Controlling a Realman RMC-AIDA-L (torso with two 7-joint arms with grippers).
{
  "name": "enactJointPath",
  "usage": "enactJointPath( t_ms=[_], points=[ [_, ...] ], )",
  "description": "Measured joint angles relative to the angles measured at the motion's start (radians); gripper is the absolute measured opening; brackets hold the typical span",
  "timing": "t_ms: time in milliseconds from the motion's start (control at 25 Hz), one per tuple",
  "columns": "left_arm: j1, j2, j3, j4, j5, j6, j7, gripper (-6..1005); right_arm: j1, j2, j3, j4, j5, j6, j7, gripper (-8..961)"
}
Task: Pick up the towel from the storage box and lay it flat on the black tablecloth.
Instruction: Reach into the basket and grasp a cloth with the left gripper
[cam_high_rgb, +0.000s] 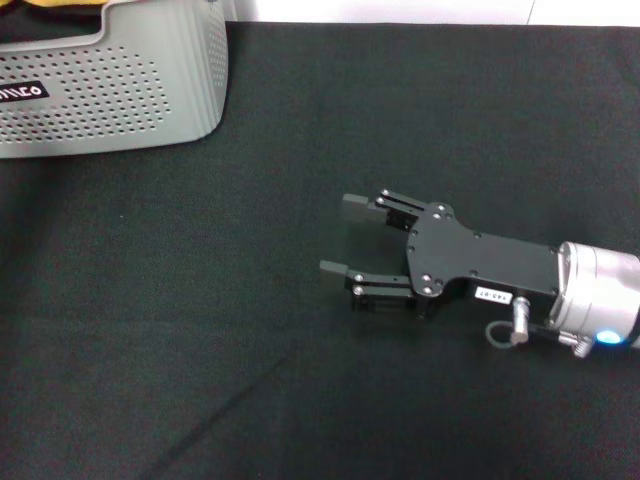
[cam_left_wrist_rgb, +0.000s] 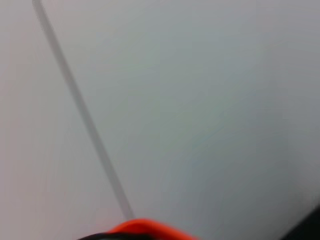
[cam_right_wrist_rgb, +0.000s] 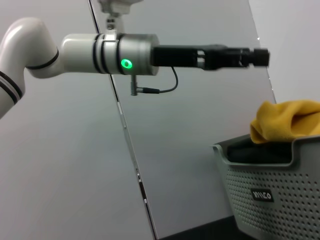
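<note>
Right gripper (cam_high_rgb: 345, 238) hovers over black tablecloth (cam_high_rgb: 200, 300), jaws wide, empty; left gripper (cam_right_wrist_rgb: 257, 56) raised, jaws unreadable; towel (cam_right_wrist_rgb: 285, 120) bunched in storage box (cam_high_rgb: 190, 90), may snag rim

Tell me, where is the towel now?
The towel sits bunched in the storage box at the far left of the black tablecloth, yellow side up.

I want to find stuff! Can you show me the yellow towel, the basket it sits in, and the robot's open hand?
towel (cam_right_wrist_rgb: 286, 119), right wrist view, on its yellow bunched top.
storage box (cam_high_rgb: 150, 90), head view, on its perforated side wall.
right hand (cam_high_rgb: 348, 238), head view, midway between its open fingertips.
</note>
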Motion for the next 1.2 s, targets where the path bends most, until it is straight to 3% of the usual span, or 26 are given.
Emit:
enactJointPath(
  t_ms=[160, 360, 1120, 1200],
  points=[
    [-0.017, -0.001, 0.127, 0.019, 0.295, -0.103, -0.127, 510, -0.045, 0.000, 0.007, -0.006, 0.006, -0.016, -0.014, 859],
    [-0.001, -0.002, 0.240, 0.022, 0.497, -0.117, -0.223, 503, -0.079, 0.000, 0.018, 0.016, 0.039, -0.042, -0.029, 858],
    [-0.019, 0.000, 0.250, -0.066, 0.552, -0.116, -0.238, 379, -0.059, 0.000, 0.027, 0.024, 0.040, -0.035, -0.030, 851],
    [-0.020, 0.001, 0.251, -0.066, 0.553, -0.114, -0.237, 143, -0.061, 0.000, 0.027, 0.024, 0.041, -0.035, -0.031, 848]
  ],
)
